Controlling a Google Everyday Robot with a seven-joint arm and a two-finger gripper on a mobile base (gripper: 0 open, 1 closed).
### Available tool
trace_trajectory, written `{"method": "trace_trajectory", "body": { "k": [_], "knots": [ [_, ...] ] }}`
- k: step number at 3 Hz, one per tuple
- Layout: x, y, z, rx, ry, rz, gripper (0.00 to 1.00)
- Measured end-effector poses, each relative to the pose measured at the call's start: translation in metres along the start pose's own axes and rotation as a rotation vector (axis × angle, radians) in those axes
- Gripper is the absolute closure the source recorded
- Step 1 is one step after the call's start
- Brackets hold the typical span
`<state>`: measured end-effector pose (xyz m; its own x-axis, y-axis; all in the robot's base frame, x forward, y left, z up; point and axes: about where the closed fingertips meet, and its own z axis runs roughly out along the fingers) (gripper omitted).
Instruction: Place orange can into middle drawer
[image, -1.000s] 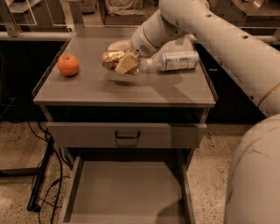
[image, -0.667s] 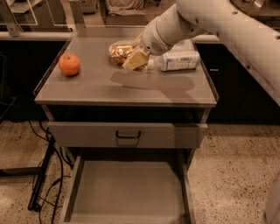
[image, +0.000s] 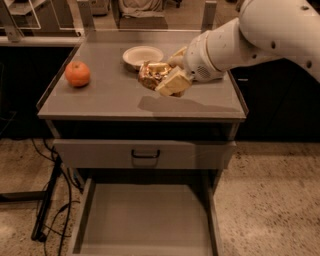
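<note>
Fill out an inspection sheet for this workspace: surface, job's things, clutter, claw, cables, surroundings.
Surface: flat grey cabinet top, side rims raised.
Job's things: shiny gold-orange metal can held above the top, shadow beneath; wide grey metal drawer pulled open at the bottom, can not yet in it.
Clutter: round orange fruit at left; white shallow bowl at the back.
Claw: two-finger claw shut on the can, over the top's middle-right.
Cables: black cables on the floor, left.
Surroundings: closed grey drawer front with black handle; speckled floor.
</note>
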<state>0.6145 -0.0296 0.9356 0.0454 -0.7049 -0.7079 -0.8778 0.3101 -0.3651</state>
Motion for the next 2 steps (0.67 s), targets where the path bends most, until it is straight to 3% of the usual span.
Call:
{"method": "trace_trajectory", "body": {
  "k": [1,2],
  "knots": [
    [0.0336,0.0473,-0.0189,0.032,0.020,0.041,1.00],
    [0.0325,0.0492,-0.0193,0.032,0.018,0.037,1.00]
  ]
}}
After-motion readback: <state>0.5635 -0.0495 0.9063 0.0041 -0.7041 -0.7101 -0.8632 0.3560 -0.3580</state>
